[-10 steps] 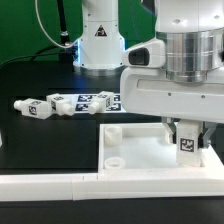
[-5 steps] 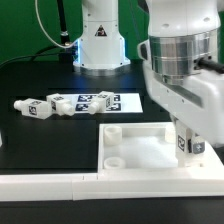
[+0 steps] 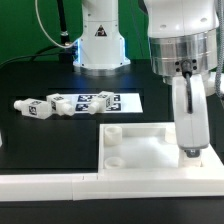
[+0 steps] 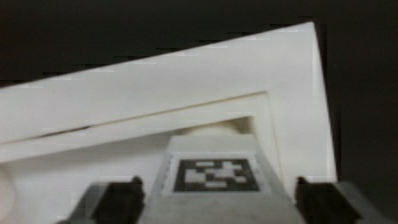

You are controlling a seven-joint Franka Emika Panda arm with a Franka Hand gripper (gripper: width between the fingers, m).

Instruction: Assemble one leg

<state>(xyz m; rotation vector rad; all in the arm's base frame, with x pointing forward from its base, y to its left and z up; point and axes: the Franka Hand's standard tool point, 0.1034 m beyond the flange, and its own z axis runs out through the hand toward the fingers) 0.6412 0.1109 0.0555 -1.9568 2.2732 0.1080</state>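
Note:
My gripper (image 3: 188, 147) hangs straight down over the near right corner of the large white square panel (image 3: 140, 146). In the exterior view its finger faces the camera and hides what is between the jaws. In the wrist view the gripper (image 4: 217, 206) has one dark finger on each side of an upright white leg (image 4: 217, 172) with a black-and-white tag. The jaws are partly open around this leg, which stands on the panel (image 4: 160, 95) near its corner. Three loose legs (image 3: 32, 107) (image 3: 58, 103) lie at the exterior view's left.
The marker board (image 3: 105, 101) lies flat behind the panel. The robot's white base (image 3: 98, 40) stands at the back. A long white bar (image 3: 45, 184) runs along the front edge, at the panel's near side. Round holes (image 3: 113, 129) (image 3: 113, 160) show at the panel's left corners.
The gripper has turned about its vertical axis over the panel's right corner. The tag seen between the fingers before is now hidden behind a finger.

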